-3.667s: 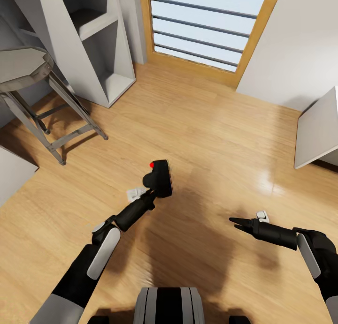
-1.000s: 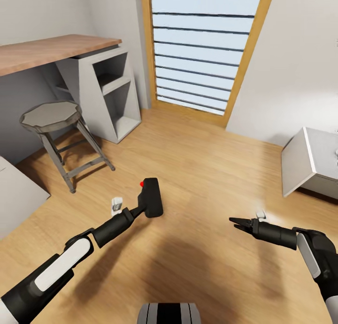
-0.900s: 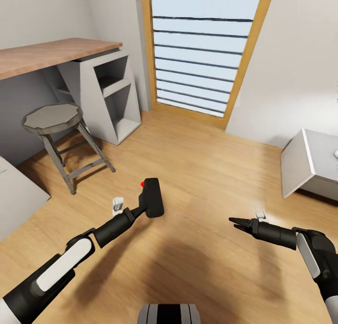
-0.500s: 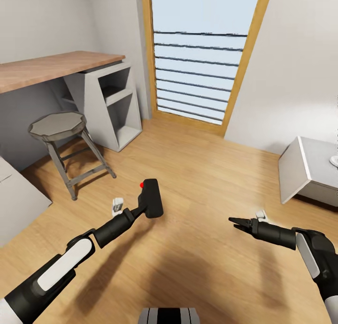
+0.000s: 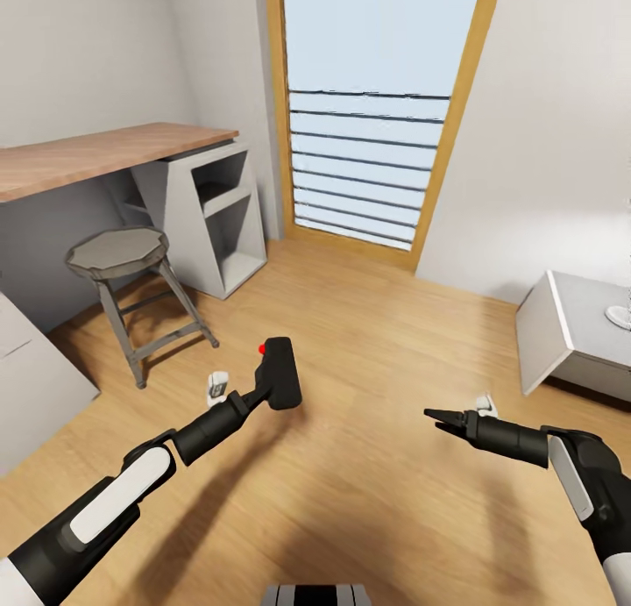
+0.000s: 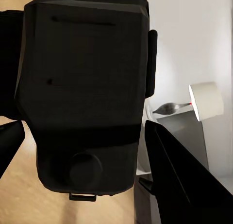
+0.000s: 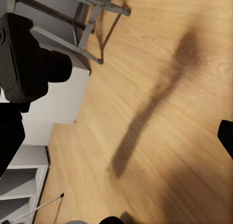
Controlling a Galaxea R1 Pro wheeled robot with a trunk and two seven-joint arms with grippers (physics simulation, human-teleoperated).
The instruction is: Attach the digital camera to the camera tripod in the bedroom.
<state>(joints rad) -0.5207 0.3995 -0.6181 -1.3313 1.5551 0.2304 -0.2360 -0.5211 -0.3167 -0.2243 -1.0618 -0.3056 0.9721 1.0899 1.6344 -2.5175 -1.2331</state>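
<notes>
Left gripper (image 5: 261, 392) holds the unlabelled digital camera (image 5: 280, 373).

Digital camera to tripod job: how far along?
Done: the digital camera is picked up and held off the wood floor by the left tool; the left wrist view shows its body between the fingers. In hand: straightening up with it, the stool and desk still ahead to the left. The right tool is open and empty. Left: reaching the tripod and mounting the camera.
</notes>
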